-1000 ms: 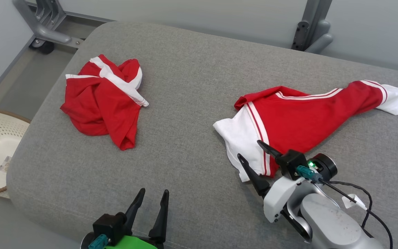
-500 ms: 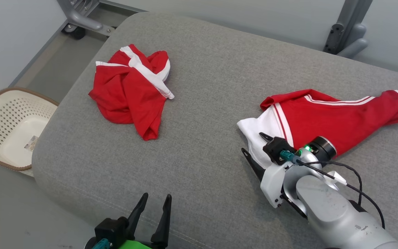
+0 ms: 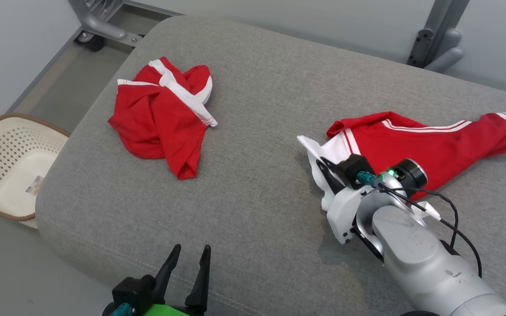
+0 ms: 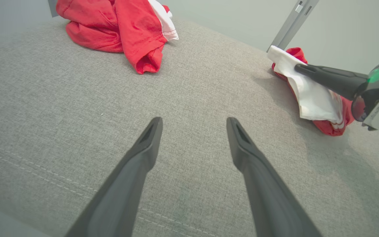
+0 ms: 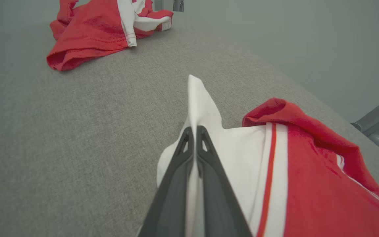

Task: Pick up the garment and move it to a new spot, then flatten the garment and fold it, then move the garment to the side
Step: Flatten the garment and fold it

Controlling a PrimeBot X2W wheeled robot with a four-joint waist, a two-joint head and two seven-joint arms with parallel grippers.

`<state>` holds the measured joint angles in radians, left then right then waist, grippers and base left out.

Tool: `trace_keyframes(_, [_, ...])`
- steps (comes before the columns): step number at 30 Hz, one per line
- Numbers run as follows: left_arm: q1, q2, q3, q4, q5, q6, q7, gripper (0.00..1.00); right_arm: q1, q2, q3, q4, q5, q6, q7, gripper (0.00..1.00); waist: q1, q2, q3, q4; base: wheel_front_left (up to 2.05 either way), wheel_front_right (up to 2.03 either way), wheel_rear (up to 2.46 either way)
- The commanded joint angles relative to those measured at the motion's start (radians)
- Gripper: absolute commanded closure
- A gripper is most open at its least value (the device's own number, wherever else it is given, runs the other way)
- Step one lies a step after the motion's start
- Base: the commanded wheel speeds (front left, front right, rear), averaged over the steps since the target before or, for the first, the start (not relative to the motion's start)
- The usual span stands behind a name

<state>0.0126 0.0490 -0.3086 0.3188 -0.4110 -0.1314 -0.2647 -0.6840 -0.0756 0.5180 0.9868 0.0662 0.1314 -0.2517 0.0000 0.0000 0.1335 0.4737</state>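
Observation:
A red garment (image 3: 415,142) with white panels and stripes lies spread on the right of the grey cushion. My right gripper (image 3: 322,166) is shut on its white near corner (image 5: 206,108), which stands pinched up between the fingers (image 5: 194,144) and lifted a little off the cushion. In the left wrist view the same corner (image 4: 308,89) hangs from that gripper (image 4: 296,68). My left gripper (image 3: 189,253) stands open at the cushion's front edge, nothing between its fingers (image 4: 150,138).
A second crumpled red and white garment (image 3: 160,116) lies at the far left of the grey cushion (image 3: 257,87). A perforated cream basket (image 3: 7,166) stands on the floor to the left. Grey metal frame legs (image 3: 437,39) rise behind the cushion.
My right gripper has closed on the garment's white corner and raised it slightly. The head camera has shifted, so the whole scene sits differently. The left gripper has stayed open.

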Motion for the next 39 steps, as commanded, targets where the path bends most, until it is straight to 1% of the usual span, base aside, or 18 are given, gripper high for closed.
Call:
trace_keyframes(1, [0.018, 0.003, 0.009, 0.001, 0.014, 0.002, 0.001, 0.00, -0.002, -0.001, -0.023, -0.027, 0.015, -0.001, -0.010, 1.00, 0.0000, 0.0000, -0.024, -0.034, 0.00, 0.00, 0.00])
trace_keyframes(2, [0.023, 0.003, 0.017, 0.004, 0.016, 0.002, 0.001, 0.00, 0.003, 0.002, -0.040, -0.050, 0.021, -0.001, -0.013, 1.00, 0.0000, 0.0000, -0.035, -0.051, 0.00, 0.00, 0.00])
trace_keyframes(5, [0.033, 0.003, 0.043, 0.012, 0.034, 0.002, 0.001, 0.00, 0.046, 0.004, -0.117, -0.173, 0.033, -0.001, -0.014, 1.00, 0.0000, 0.0000, -0.069, -0.113, 0.00, 0.00, 0.00])
trace_keyframes(10, [0.044, 0.003, 0.070, 0.011, 0.067, 0.002, 0.001, 0.00, 0.163, -0.009, -0.278, -0.392, 0.051, -0.001, -0.014, 1.00, 0.0000, 0.0000, -0.107, -0.230, 0.00, 0.00, 0.00])
trace_keyframes(14, [0.036, 0.003, 0.077, 0.010, 0.067, 0.002, 0.001, 0.00, 0.276, -0.015, -0.422, -0.519, 0.069, -0.001, -0.014, 1.00, 0.0000, 0.0000, -0.121, -0.320, 0.00, 0.00, 0.00])
trace_keyframes(16, [0.033, 0.003, 0.071, 0.007, 0.064, 0.002, 0.001, 0.00, 0.331, -0.015, -0.491, -0.553, 0.061, -0.001, -0.014, 1.00, 0.0000, 0.0000, -0.125, -0.360, 0.00, 0.00, 0.00])
trace_keyframes(17, [0.025, 0.003, 0.067, 0.006, 0.059, 0.002, 0.001, 0.00, 0.376, -0.013, -0.553, -0.570, 0.050, -0.001, -0.014, 1.00, 0.0000, 0.0000, -0.127, -0.394, 0.00, 0.00, 0.00])
trace_keyframes(22, [0.015, 0.003, 0.056, 0.008, 0.054, 0.002, 0.001, 0.00, 0.475, 0.001, -0.688, -0.549, 0.017, -0.001, -0.014, 1.00, 0.0000, 0.0000, -0.130, -0.457, 0.00, 0.00, 0.00])
trace_keyframes(23, [0.015, 0.003, 0.055, 0.009, 0.054, 0.002, 0.001, 0.00, 0.490, 0.004, -0.714, -0.540, 0.008, -0.001, -0.014, 0.98, 0.0000, 0.0000, -0.131, -0.467, 0.00, 0.00, 0.00])
trace_keyframes(24, [0.015, 0.003, 0.058, 0.010, 0.055, 0.002, 0.001, 0.00, 0.501, 0.008, -0.732, -0.535, 0.003, -0.001, -0.014, 0.53, 0.0000, 0.0000, -0.131, -0.476, 0.00, 0.00, 0.00])
trace_keyframes(25, [0.017, 0.003, 0.058, 0.012, 0.056, 0.002, 0.001, 0.00, 0.511, 0.012, -0.744, -0.537, -0.004, -0.001, -0.014, 0.00, 0.0000, 0.0000, -0.131, -0.485, 0.00, 0.00, 0.00])
trace_keyframes(28, [0.023, 0.003, 0.069, 0.015, 0.061, 0.002, 0.001, 0.00, 0.542, 0.018, -0.770, -0.564, -0.020, -0.001, -0.014, 0.00, 0.0000, 0.0000, -0.134, -0.513, 0.00, 0.00, 0.00])
trace_keyframes(32, [0.026, 0.003, 0.079, 0.018, 0.066, 0.002, 0.001, 0.00, 0.556, 0.019, -0.774, -0.606, -0.035, -0.001, -0.014, 0.00, 0.0000, 0.0000, -0.138, -0.536, 0.00, 0.00, 0.00])
trace_keyframes(35, [0.014, 0.003, 0.079, 0.019, 0.069, 0.002, 0.001, 0.00, 0.561, 0.022, -0.752, -0.654, -0.046, -0.001, -0.014, 0.00, 0.0000, 0.0000, -0.139, -0.554, 0.00, 0.00, 0.00])
trace_keyframes(39, [-0.018, 0.003, 0.051, 0.013, 0.076, 0.002, 0.001, 0.00, 0.551, 0.023, -0.689, -0.712, -0.030, -0.001, -0.014, 0.00, 0.0000, 0.0000, -0.125, -0.574, 0.00, 0.00, 0.00])
